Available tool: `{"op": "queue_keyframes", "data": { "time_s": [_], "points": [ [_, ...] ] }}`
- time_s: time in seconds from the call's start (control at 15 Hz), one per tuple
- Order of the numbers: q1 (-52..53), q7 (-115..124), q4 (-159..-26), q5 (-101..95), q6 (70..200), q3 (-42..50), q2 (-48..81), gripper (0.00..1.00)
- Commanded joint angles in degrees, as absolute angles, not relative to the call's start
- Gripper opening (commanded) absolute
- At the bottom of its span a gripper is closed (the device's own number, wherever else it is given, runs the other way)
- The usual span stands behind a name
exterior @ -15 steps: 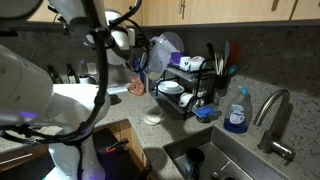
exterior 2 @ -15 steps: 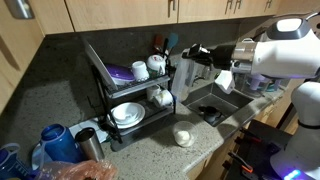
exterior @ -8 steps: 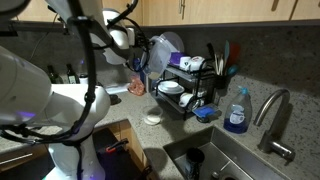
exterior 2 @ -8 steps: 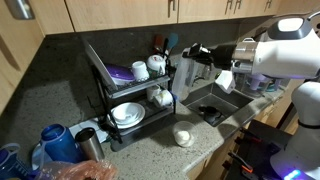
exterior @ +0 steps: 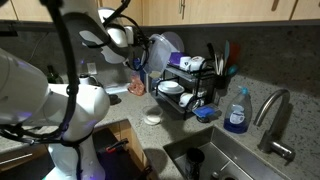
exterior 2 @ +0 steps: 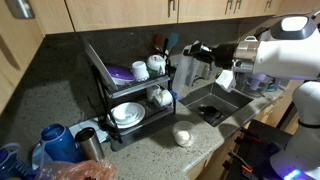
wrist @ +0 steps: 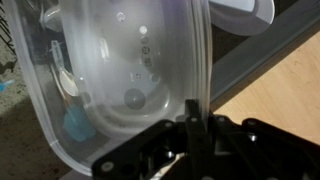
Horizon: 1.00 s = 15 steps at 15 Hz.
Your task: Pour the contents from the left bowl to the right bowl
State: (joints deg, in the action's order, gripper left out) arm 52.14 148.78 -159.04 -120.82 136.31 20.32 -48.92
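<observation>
I have the jaws clamped on the rim of the clear bowl (wrist: 120,80), holding it up on edge beside the dish rack (exterior 2: 125,95), I reckon so it can tip toward the small pale bowl (exterior 2: 183,136) on the tabletop (exterior 2: 150,160) beneath.

A small bowl (exterior 2: 183,136) sits near the counter's (exterior 2: 150,152) edge, before the dish rack (exterior 2: 122,92); the sink (exterior 2: 226,103) lies beside both.

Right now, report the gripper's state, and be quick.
The gripper: closed, pinching the rim of the clear glass-like bowl and holding it tilted in the air.
</observation>
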Motion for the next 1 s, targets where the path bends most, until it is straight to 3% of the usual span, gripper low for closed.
{"op": "queue_keyframes", "data": {
  "time_s": [0.0,0.93],
  "points": [
    [49.84,149.24,-159.05,-119.85,137.43,18.0,-48.35,0.01],
    [48.57,149.23,-159.05,-119.77,136.98,15.09,-48.24,0.01]
  ]
}}
